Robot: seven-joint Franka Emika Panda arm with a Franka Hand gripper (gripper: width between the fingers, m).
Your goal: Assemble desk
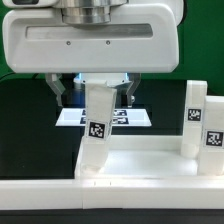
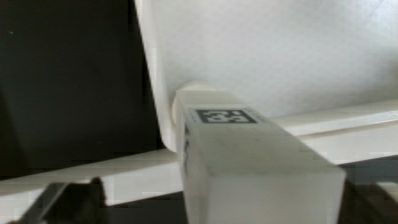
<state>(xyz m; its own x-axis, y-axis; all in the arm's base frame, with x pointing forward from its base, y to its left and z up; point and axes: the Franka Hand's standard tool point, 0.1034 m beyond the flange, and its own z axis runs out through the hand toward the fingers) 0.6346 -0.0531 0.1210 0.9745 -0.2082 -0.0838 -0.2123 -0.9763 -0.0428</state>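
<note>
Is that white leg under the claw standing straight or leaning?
Leaning. In the exterior view the leg slants on the tabletop, top towards that view's right, while the other two legs stand upright. The open gripper straddles it.

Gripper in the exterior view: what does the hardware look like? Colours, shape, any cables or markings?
The gripper has a wide, boxy white housing with rounded corners, under a grey metallic cylindrical wrist flange. Two dark, slim fingers hang below it, with a bluish tint near their tops. No cables or printed markings show on it. In the wrist view only dark finger tips show at the edge.
</note>
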